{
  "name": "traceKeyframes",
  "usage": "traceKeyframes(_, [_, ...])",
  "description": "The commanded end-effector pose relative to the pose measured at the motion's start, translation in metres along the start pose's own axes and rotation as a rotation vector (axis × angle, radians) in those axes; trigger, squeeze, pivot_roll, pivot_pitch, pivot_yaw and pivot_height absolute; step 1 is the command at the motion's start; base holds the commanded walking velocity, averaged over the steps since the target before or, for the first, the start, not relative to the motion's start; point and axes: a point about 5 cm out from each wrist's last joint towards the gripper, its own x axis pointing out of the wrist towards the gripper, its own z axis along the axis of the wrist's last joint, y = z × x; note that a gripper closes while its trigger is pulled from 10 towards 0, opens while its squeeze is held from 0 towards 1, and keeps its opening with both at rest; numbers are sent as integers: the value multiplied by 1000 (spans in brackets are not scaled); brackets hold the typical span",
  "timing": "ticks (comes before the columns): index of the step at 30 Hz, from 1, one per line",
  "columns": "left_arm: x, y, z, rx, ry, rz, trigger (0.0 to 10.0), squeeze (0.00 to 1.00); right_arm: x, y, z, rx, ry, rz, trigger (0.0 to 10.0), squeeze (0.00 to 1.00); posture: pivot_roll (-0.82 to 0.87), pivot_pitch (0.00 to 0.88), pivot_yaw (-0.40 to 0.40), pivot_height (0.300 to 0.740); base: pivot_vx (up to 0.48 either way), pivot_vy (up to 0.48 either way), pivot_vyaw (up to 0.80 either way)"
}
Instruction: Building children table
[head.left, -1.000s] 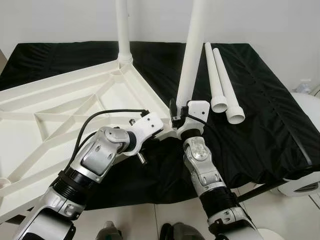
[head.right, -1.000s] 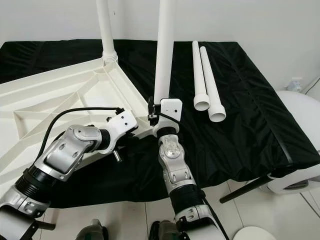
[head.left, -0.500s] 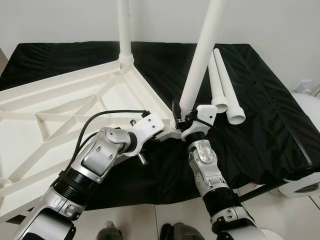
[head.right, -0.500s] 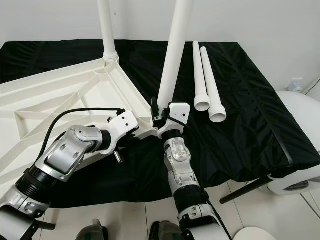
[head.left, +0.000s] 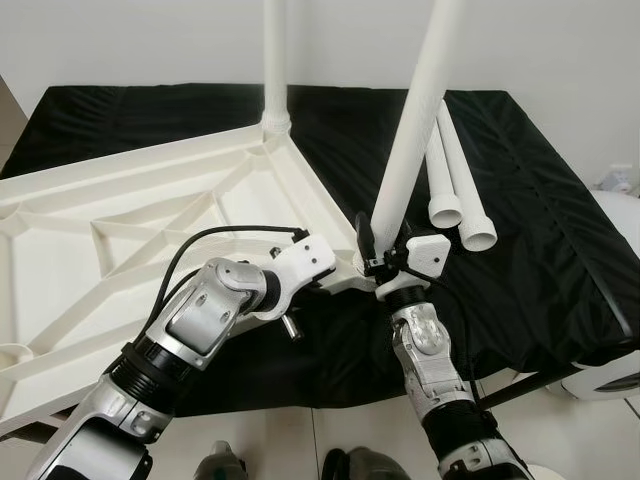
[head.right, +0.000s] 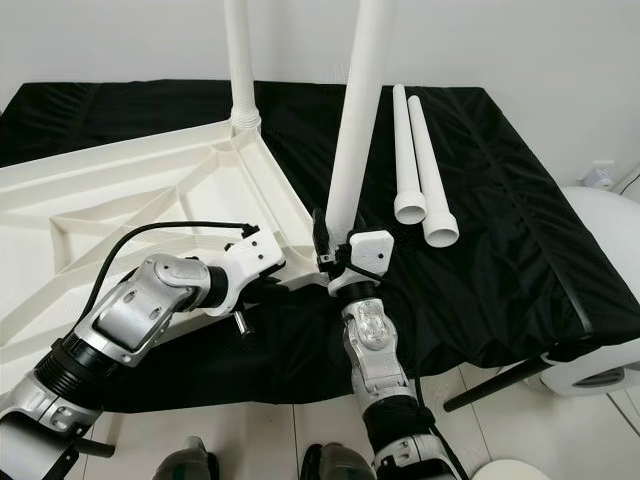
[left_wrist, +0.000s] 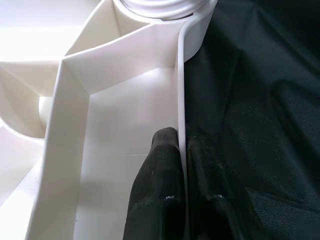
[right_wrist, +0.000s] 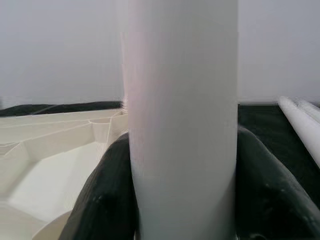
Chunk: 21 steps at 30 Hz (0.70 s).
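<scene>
A: While the upturned white tabletop (head.left: 150, 220) lies on the black-covered desk (head.left: 560, 230), how does the left end effector (left_wrist: 182, 190) stand?

B: Forearm bent inward, its black fingers (left_wrist: 155, 200) pinch the tabletop's thin rim near the corner socket.

A: And the right end effector (head.right: 345, 262)?

B: Forearm raised, its fingers are closed around a white leg (head.right: 358, 110), held upright and slightly tilted at that corner; whether it is seated is unclear. Another leg (head.left: 274, 60) stands in the far corner; two spare legs (head.left: 455, 170) lie side by side on the cloth.
</scene>
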Motion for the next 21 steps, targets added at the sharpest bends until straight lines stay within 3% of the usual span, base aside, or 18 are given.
traceKeyframes(1, [-18, 19, 24, 77, -79, 140, 10000, 0, -31, 1, -32, -21, 183, 46, 10000, 0, 29, 69, -40, 740, 0, 0, 0])
traceKeyframes(16, [-20, 20, 25, 84, -79, 136, 10000, 0, -39, -6, -41, -1, 221, 20, 10000, 0, 33, 66, -37, 740, 0, 0, 0])
traceKeyframes(21, [-21, 21, 25, 89, -78, 139, 10000, 0, -41, -15, -48, 136, 294, -48, 10000, 0, 35, 60, -35, 740, 0, 0, 0])
